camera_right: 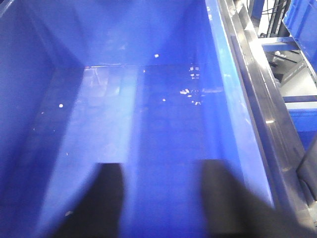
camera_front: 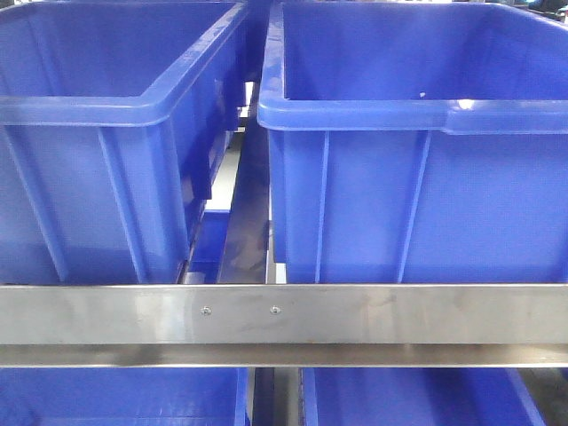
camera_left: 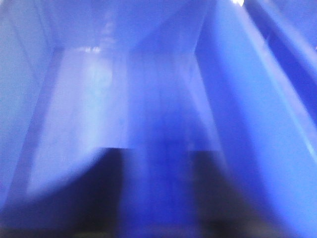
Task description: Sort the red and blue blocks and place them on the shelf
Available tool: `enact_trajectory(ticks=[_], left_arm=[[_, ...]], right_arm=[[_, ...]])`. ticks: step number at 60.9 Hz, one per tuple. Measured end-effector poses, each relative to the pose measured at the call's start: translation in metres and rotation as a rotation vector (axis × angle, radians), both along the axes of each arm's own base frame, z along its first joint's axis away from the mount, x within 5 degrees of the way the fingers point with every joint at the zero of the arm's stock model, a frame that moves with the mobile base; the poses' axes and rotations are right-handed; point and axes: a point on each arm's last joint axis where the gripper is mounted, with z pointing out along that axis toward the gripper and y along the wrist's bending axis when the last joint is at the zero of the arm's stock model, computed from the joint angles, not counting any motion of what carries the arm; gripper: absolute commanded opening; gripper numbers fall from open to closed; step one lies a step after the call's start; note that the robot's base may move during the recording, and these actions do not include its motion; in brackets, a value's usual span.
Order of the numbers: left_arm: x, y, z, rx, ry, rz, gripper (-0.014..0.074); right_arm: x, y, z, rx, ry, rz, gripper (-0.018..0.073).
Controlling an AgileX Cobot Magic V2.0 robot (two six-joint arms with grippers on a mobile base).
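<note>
Neither the red nor the blue block shows in any view. The shelf (camera_front: 373, 321) crosses the front view as a silver steel rail with two screws. Its steel side rail (camera_right: 257, 99) also runs down the right of the right wrist view. My left gripper (camera_left: 156, 166) hangs inside a blue bin (camera_left: 89, 114); its dark fingers (camera_left: 106, 193) stand apart with only the bin floor between them, in a blurred picture. My right gripper (camera_right: 161, 173) is open over the bare floor of another blue bin (camera_right: 148, 114), fingers (camera_right: 223, 198) a little apart. Neither arm appears in the front view.
Two big blue bins, left (camera_front: 89, 186) and right (camera_front: 417, 186), sit side by side on the upper tier, a narrow gap (camera_front: 248, 213) between them. More blue bins (camera_front: 115, 395) sit on the tier below. White specks (camera_right: 190, 91) lie on the right bin's floor.
</note>
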Motion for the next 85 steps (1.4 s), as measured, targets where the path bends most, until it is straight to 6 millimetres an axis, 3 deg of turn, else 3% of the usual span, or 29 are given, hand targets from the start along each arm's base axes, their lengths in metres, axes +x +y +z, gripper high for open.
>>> enact_trajectory(ticks=[3,21,34,53,62,85], left_arm=[[-0.001,0.001,-0.001,0.005,0.015,0.005,0.0142],[-0.017,0.006,0.011,0.008,-0.012,0.019,0.0132],[-0.038,0.013,0.019,0.024,-0.045,0.029,0.0132],[-0.077,0.023,-0.012,0.036,-0.042,0.031,0.0132],[-0.095,0.027,-0.027,0.035,-0.047,0.033,0.0132],[-0.103,0.029,-0.039,0.038,-0.037,0.034,0.0132]], right_arm=[[0.000,0.000,0.000,0.000,0.000,0.000,0.0071],[-0.002,-0.001,-0.001,-0.005,0.026,-0.004,0.0046],[-0.021,0.005,-0.003,-0.006,0.024,0.028,0.0046],[-0.064,0.015,-0.044,-0.010,0.054,0.120,0.0050],[-0.081,0.012,-0.054,-0.007,0.032,0.123,0.0050],[-0.091,0.010,-0.059,-0.002,0.007,0.123,0.0050]])
